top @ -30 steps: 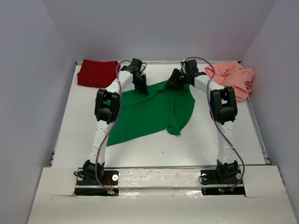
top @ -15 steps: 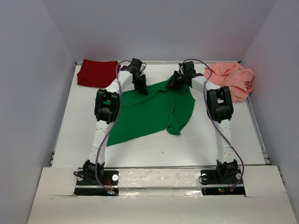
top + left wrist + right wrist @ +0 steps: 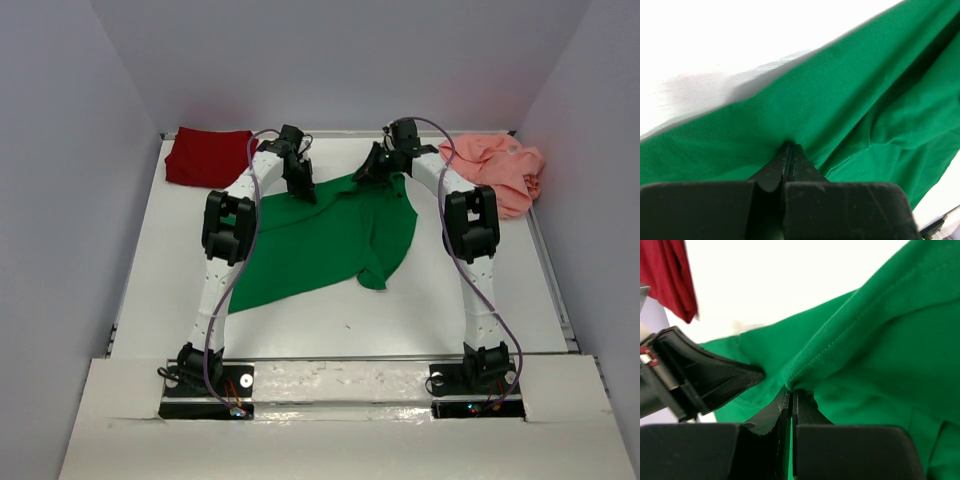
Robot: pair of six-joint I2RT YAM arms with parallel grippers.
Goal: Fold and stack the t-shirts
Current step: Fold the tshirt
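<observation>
White table (image 3: pixel 430 310), rumpled green t-shirt (image 3: pixel 310 250)

We see a white table (image 3: pixel 330 320), grey walls (image 3: pixel 340 60) from nine round to three o'clock, a white ledge (image 3: pixel 340 445) at six.

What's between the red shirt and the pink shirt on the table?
In the top view: the left gripper, the right gripper and the green shirt they pinch.
</observation>
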